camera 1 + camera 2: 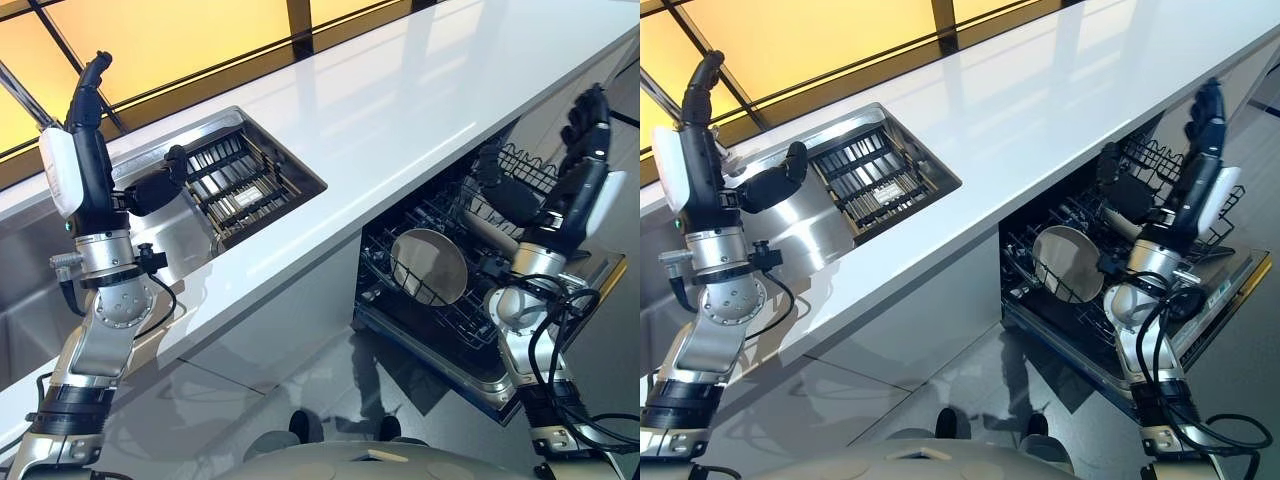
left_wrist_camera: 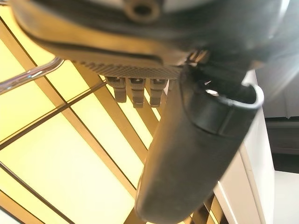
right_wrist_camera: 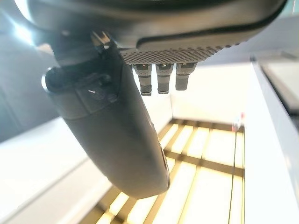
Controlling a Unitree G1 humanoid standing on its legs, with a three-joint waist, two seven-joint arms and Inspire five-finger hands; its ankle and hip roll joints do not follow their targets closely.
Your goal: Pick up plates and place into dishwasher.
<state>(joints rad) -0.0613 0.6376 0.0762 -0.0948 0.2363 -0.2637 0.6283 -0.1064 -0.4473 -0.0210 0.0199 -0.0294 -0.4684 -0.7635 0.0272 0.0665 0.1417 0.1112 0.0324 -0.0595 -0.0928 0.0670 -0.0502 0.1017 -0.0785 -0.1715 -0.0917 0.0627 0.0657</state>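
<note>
Both hands (image 1: 88, 150) (image 1: 585, 150) raised, fingers straight, empty; plate (image 1: 428, 266) half-hidden in dishwasher rack (image 1: 450, 310).

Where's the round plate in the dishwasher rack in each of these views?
Left eye view: plate stands on edge in the dishwasher rack, right of centre, beside the right robot hand.
Right eye view: plate, same spot.
Left wrist view: not in it.
Right wrist view: not in it.
Shared landmark: white countertop.
</note>
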